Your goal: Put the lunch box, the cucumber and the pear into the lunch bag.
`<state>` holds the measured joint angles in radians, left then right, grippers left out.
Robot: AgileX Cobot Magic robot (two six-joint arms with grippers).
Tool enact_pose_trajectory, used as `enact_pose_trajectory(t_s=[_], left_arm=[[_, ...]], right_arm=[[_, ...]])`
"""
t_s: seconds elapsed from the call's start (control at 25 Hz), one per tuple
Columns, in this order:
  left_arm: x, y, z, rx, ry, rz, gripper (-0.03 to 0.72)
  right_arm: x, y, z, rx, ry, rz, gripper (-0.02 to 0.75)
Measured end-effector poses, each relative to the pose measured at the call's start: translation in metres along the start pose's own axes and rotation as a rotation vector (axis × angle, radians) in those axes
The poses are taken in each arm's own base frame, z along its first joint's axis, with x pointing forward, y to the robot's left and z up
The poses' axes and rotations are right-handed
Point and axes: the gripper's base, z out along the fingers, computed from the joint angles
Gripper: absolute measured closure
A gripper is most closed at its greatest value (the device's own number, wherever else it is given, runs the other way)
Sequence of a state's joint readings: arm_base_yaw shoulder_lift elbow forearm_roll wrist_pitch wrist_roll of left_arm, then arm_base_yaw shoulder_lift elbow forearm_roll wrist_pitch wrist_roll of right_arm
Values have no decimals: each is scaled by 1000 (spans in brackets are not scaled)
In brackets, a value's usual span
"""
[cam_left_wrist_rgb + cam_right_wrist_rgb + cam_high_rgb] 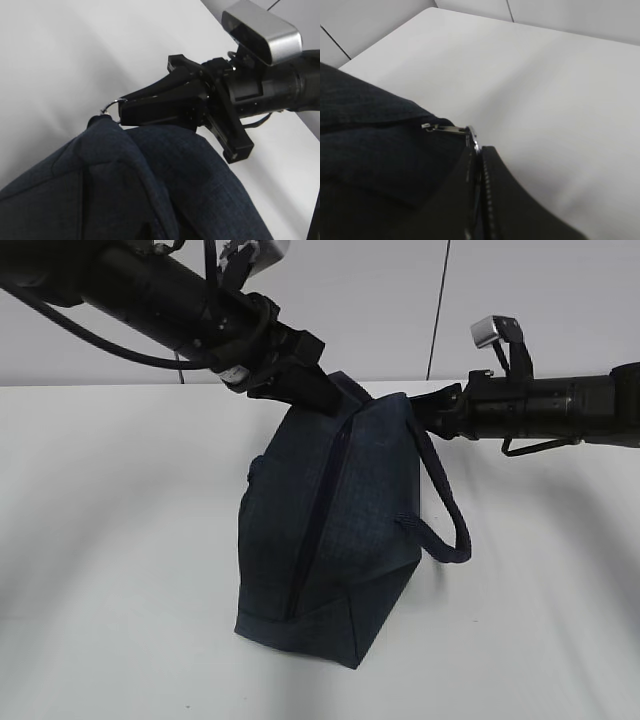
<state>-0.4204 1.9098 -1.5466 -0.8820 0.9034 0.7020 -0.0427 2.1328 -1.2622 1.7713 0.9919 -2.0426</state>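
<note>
The dark navy lunch bag (320, 530) stands tilted on the white table, its zipper (315, 520) drawn shut along the front. My left gripper (318, 392) pinches the fabric at the bag's top left; in the left wrist view only bag fabric (150, 190) shows where its jaws are. My right gripper (425, 412) is at the top right corner, shut on the metal ring pull (472, 135). From the left wrist that same grip shows, the ring (111, 106) caught at the right gripper's tips. The lunch box, the cucumber and the pear are out of view.
A looped strap handle (445, 520) hangs off the bag's right side. The white table (120, 540) spreads around the bag, with a pale wall (380, 300) behind. The right arm's wrist camera (262, 30) sits to the right of the bag.
</note>
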Motion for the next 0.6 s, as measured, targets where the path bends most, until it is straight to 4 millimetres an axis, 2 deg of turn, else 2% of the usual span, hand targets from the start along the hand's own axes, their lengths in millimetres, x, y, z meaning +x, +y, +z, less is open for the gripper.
enact_pose_trajectory(t_s=[0.32,0.6], left_arm=[[-2,-10,-4,96,-17,59,657],[-3,-13,-5,128,-29,85,657]], right_arm=[[-14,-3,1,-17,-20,-36,738],[-13,-5,2,-8,-16,-34,738]])
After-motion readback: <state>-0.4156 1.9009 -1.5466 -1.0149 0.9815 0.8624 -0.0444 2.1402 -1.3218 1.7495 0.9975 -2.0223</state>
